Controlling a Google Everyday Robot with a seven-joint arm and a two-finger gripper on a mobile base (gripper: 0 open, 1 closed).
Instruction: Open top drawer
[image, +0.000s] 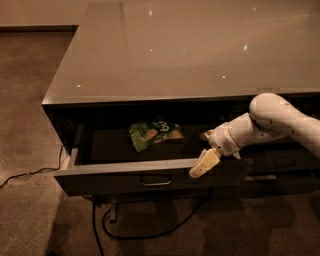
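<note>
Risk of slipping off or skewing the pull: end effector on near rim of open drawer, right of handle, gripper open.

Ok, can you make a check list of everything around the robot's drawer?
Surface: shiny grey countertop, nothing seen on it.
Job's things: top drawer pulled out; metal handle at the middle of its front.
Clutter: green snack bag lying inside the drawer.
Grippers: gripper at the drawer front's top edge, right of the handle.
Cables: black cable looping on the floor below; thin cable at left.
Surroundings: brown concrete floor.
</note>
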